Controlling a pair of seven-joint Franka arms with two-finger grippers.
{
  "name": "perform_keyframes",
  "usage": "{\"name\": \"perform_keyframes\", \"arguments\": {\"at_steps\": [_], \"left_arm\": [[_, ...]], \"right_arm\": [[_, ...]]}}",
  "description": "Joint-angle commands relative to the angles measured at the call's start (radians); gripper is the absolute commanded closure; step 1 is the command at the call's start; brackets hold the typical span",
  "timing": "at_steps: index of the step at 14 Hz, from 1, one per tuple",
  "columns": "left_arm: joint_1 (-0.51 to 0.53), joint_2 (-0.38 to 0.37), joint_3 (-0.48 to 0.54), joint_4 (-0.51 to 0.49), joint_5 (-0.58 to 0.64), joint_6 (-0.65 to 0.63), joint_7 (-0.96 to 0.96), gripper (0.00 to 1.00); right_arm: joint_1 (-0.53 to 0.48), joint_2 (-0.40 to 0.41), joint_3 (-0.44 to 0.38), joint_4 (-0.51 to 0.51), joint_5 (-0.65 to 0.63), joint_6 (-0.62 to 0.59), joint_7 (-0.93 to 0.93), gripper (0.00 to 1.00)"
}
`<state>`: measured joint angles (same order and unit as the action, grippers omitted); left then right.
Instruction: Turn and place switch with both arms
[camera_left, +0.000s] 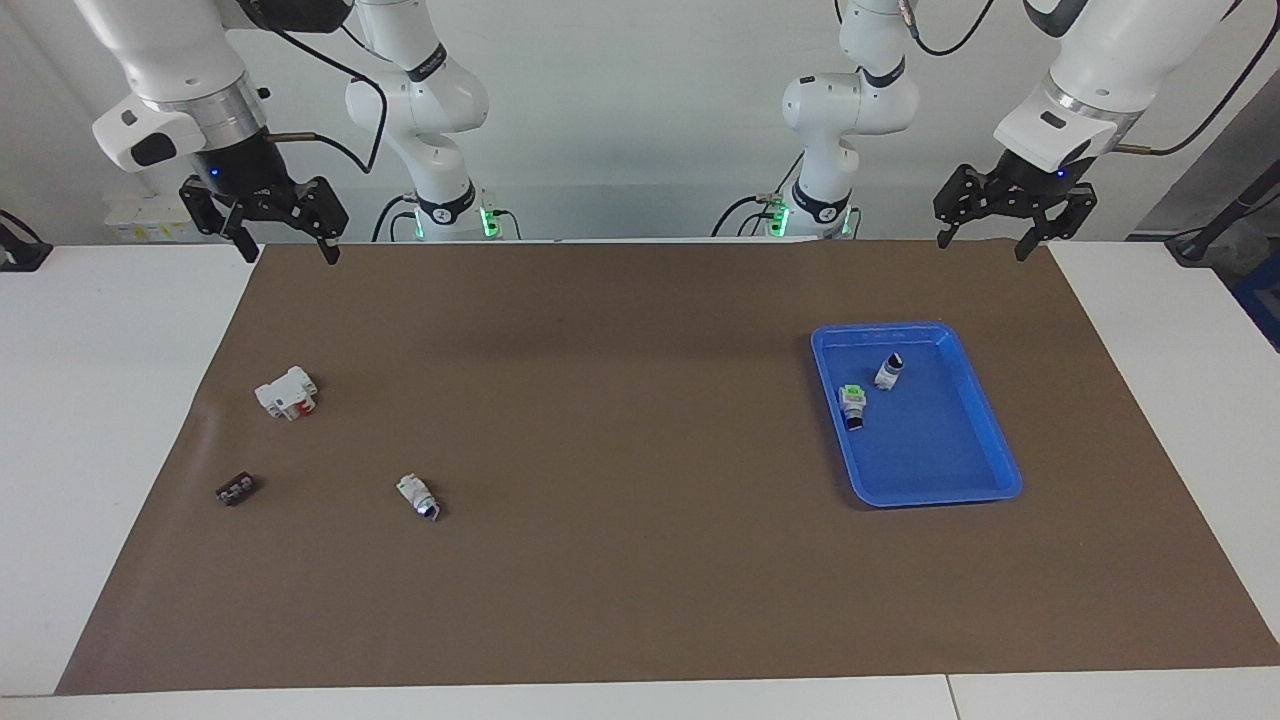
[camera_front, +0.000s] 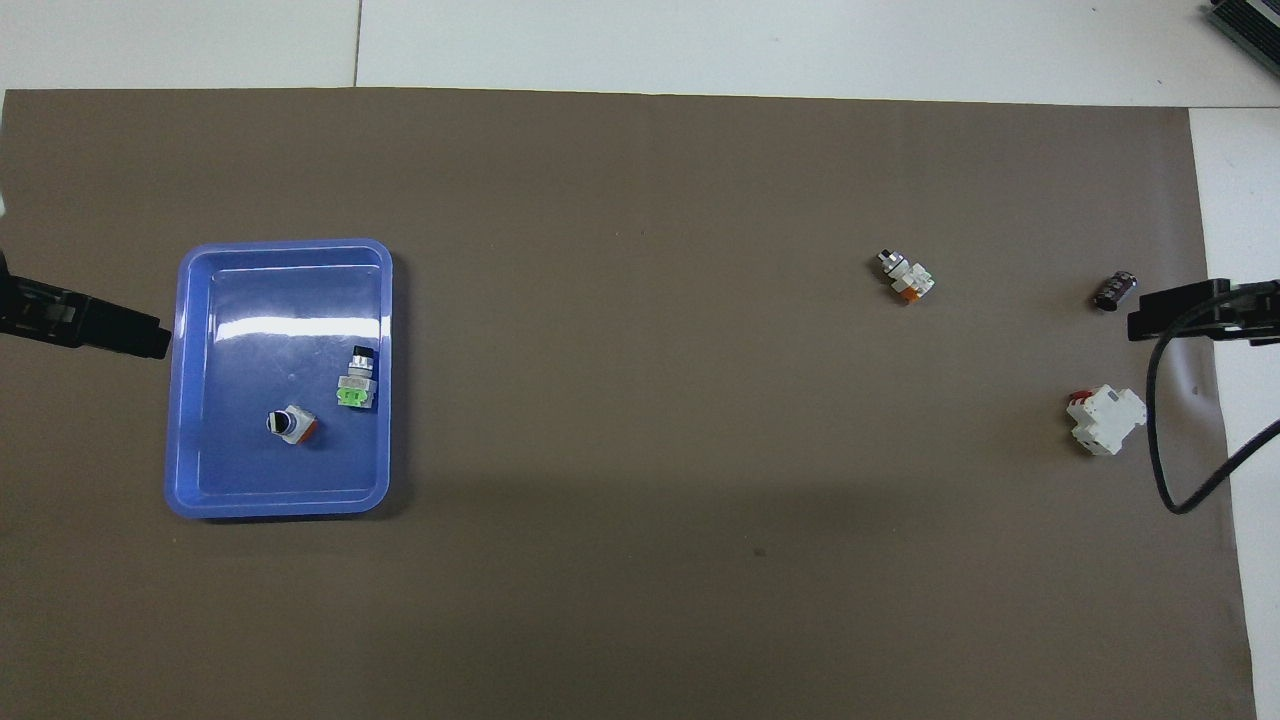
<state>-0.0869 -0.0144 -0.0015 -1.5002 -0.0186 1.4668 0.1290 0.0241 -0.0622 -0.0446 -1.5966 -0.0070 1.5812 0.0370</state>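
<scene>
The switch (camera_front: 292, 425) stands upright in the blue tray (camera_front: 283, 500), black knob up and orange end down; the facing view shows the switch (camera_left: 888, 371) too. My left gripper (camera_left: 982, 240) hangs open and empty, high over the mat's edge by the robots, off the tray's corner. One of its fingers (camera_front: 110, 328) shows just outside the tray's rim from above. My right gripper (camera_left: 288, 245) waits open and empty over the mat's corner at the right arm's end.
A green-ended switch (camera_front: 355, 382) lies in the tray beside the first. On the brown mat lie another orange-ended switch (camera_front: 905, 277), a white block with red marks (camera_front: 1105, 420) and a small dark part (camera_front: 1115, 291). The right arm's cable (camera_front: 1160, 440) hangs over the mat's edge.
</scene>
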Motion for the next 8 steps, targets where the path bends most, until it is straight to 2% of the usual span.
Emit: {"name": "perform_keyframes", "arguments": {"at_steps": [1, 8], "left_arm": [[0.018, -0.006, -0.040, 0.017, 0.023, -0.028, -0.089, 0.00], [-0.007, -0.006, -0.015, 0.020, 0.028, -0.036, -0.080, 0.00]], "right_arm": [[0.002, -0.022, 0.003, -0.025, -0.015, 0.014, 0.021, 0.00], [0.002, -0.022, 0.003, -0.025, -0.015, 0.014, 0.021, 0.00]]}}
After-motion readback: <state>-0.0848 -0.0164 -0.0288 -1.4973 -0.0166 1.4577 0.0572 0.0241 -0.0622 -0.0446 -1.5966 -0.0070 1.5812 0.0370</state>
